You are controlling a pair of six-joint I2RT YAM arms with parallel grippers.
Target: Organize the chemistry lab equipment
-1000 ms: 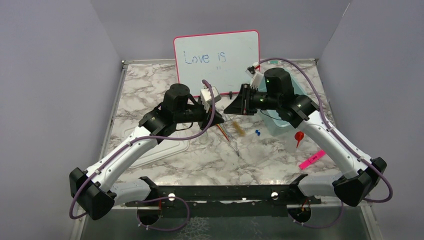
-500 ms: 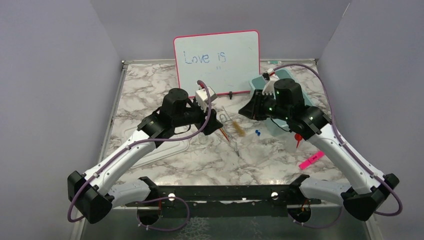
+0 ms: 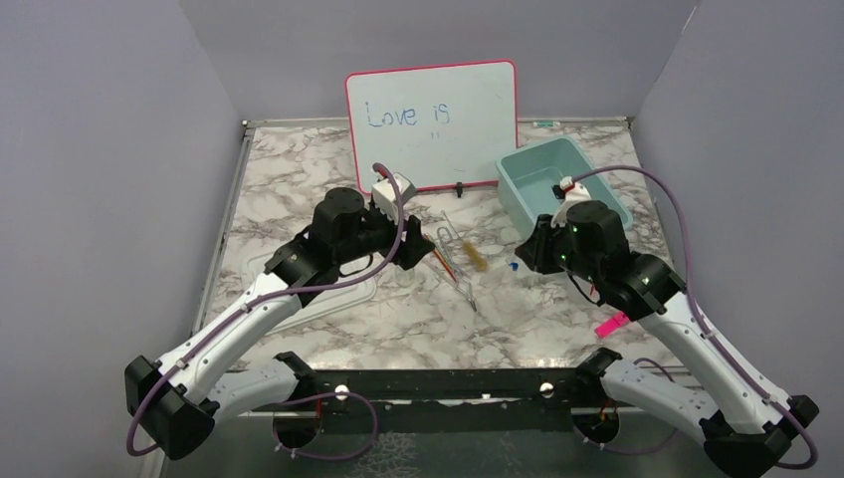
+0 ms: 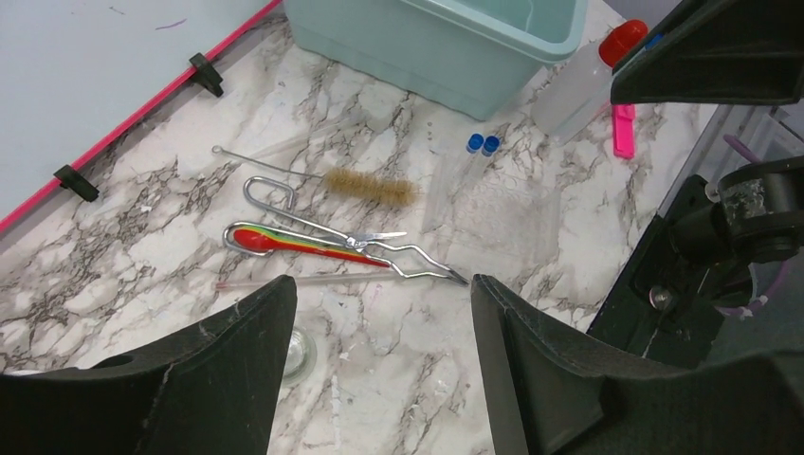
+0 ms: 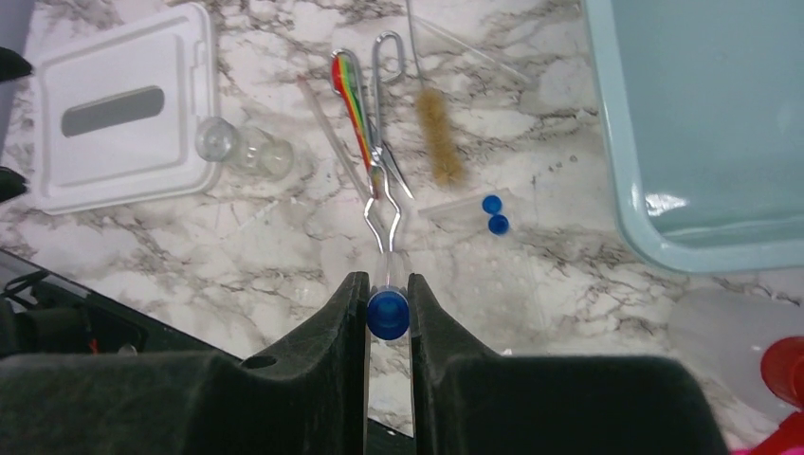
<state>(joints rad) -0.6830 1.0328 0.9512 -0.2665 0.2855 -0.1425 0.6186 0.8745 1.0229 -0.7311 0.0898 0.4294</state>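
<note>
My right gripper [image 5: 388,281] is shut on a clear tube with a blue cap [image 5: 388,315], held above the marble table just near of the metal tweezers [image 5: 384,194]. Beside the tweezers lie a red rainbow stick [image 5: 356,104], a thin clear rod and the wire brush [image 5: 439,142]. Two more blue-capped tubes [image 5: 493,216] lie right of them. A clear little beaker [image 5: 237,147] stands upright at the left. My left gripper [image 4: 379,289] hangs open and empty over the table, near of the tweezers [image 4: 379,248] and brush [image 4: 370,187].
A teal bin [image 3: 518,189] stands at the back right, and the pink-framed whiteboard [image 3: 433,119] stands behind the items. There is a white lid-like tray [image 5: 123,114] at the left. A red-capped bottle [image 4: 588,81] and a pink marker [image 3: 609,324] lie at the right.
My left gripper has opened and drawn back to the left. The right arm has swung down and nearer, away from the bin, with the blue-capped tube in its jaws.
</note>
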